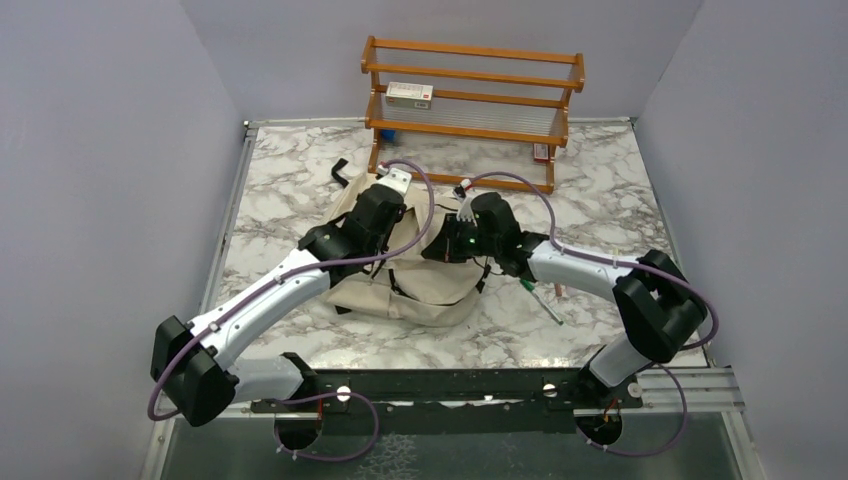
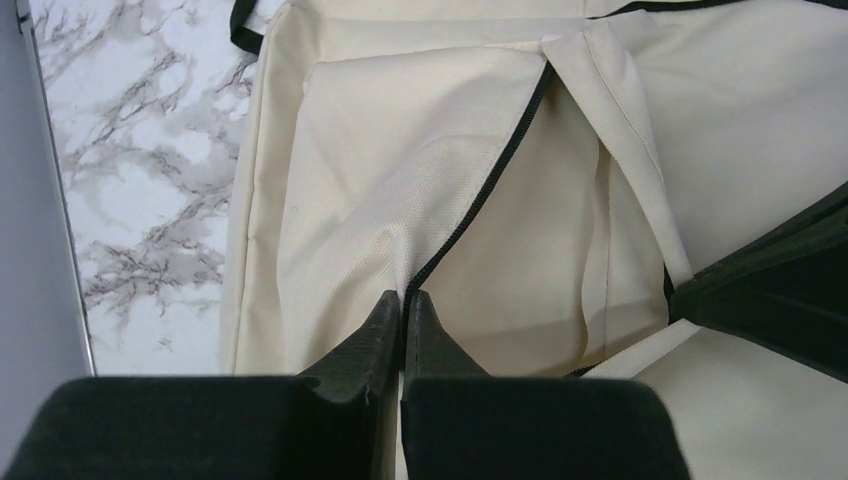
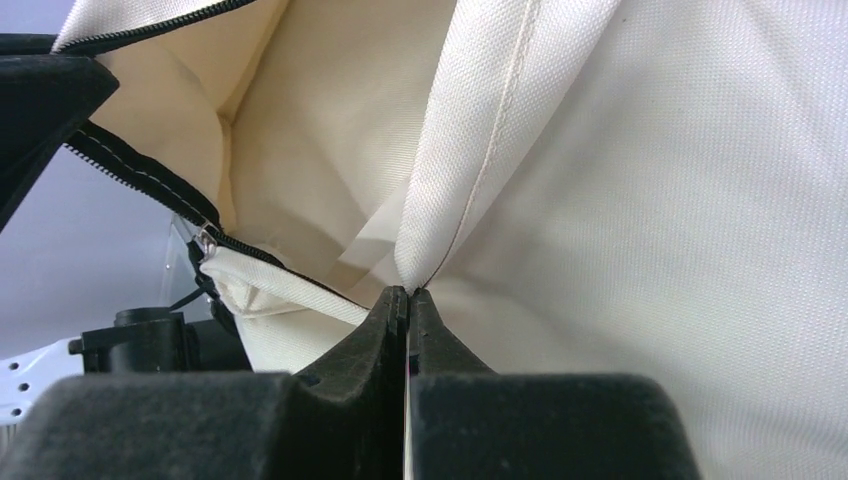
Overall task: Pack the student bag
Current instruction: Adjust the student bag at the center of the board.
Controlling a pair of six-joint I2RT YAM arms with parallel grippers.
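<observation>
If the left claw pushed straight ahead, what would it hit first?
The bag: the left gripper is shut on its fabric at the zipper, so only more cloth lies ahead, it seems.

The student bag [image 1: 430,300], a large cream canvas backpack with black zipper and straps, lay slumped in the middle of the marble tabletop [image 1: 600,200], its zippered opening parted, fabric pulled into folds.

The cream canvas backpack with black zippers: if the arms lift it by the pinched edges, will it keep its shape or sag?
Probably sags: the cream canvas backpack lies flat and creased, and the fabric folds where the right gripper pinches it. It likely tents up at the left gripper rather than rising whole. Looks empty, so probably light.
</observation>
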